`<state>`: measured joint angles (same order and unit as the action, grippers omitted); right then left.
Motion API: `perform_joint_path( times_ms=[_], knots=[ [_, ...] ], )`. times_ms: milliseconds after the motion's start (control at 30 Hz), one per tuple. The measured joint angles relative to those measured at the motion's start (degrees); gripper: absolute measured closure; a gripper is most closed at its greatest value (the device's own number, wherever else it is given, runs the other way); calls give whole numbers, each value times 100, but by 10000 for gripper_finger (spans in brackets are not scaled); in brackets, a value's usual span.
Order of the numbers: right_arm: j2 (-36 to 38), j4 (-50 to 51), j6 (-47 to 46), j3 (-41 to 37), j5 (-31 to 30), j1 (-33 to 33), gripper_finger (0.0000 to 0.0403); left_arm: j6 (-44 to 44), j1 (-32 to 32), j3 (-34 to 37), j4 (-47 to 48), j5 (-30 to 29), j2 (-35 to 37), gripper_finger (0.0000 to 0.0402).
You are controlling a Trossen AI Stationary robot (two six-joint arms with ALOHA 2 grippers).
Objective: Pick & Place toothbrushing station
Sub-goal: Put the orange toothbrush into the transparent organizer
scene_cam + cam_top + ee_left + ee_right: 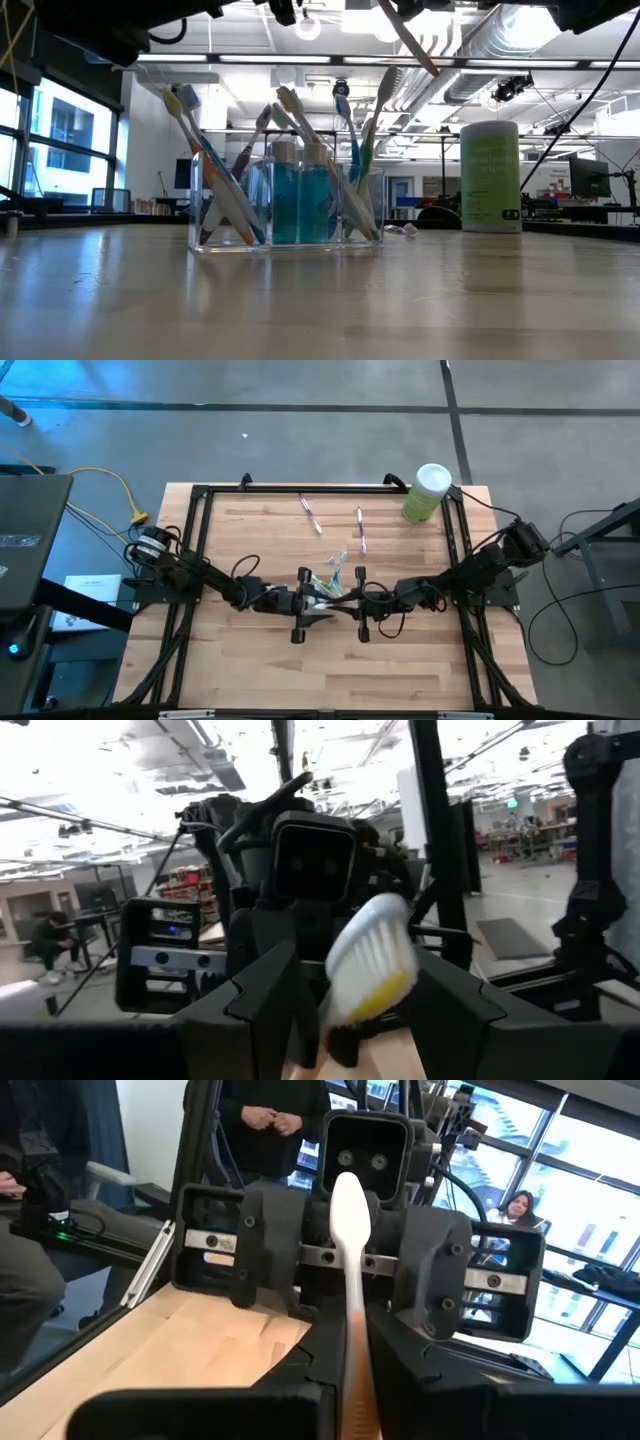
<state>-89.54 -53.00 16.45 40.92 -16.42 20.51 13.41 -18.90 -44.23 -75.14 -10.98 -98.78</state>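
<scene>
The toothbrushing station (285, 205) is a clear holder standing on the wooden table at its middle (330, 581). Several toothbrushes lean in it beside teal toothpaste tubes (300, 200). Above it my two grippers face each other. My right gripper (358, 1405) is shut on a toothbrush with a white head (350, 1205). My left gripper (360, 1025) is open, its fingers on either side of that head (370, 970), with gaps showing. Two more toothbrushes (311, 515) (360, 530) lie flat farther back. My right gripper pinches the toothbrush's orange handle (358, 1365) between its two fingers. The brush runs along the fingers, and its head sticks out past their tips toward my left gripper. The brush is lifted clear of the table, and its handle (408, 38) slants above the holder.
A light-green canister with a white lid (428, 492) stands at the far right corner (490, 175). A black frame (200, 495) borders the table. People stand beyond the table in the right wrist view (265, 1125). Bare wood lies along the near side.
</scene>
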Motion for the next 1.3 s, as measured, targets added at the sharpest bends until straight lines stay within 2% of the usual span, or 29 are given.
perform_joint_path(
  times_ms=[233, 567, 733, 867, 1067, 1233, 1300],
  knots=[
    [0, -35, 3, 1, 9, 0, 382, 4, 0, 0, 4, -88, 0, 247],
    [2, 74, -87, 1, 28, 17, 381, 59, -59, 9, -13, -287, -2, 373],
    [7, 250, -231, 1, 186, 9, 375, 321, -142, 20, 37, -295, -7, 393],
    [7, 291, -258, 5, 182, 9, 339, 302, -211, 18, 59, -548, -7, 395],
    [7, 329, -319, 5, 115, 69, 260, 11, -343, 12, 178, -882, 47, 396],
    [7, 340, -257, 1, -562, 372, 200, -416, -858, 11, 1592, -1322, 749, 396],
    [7, 352, -46, 1, -932, 556, 184, -586, -1134, 11, 2218, -1770, 1115, 396]
  ],
)
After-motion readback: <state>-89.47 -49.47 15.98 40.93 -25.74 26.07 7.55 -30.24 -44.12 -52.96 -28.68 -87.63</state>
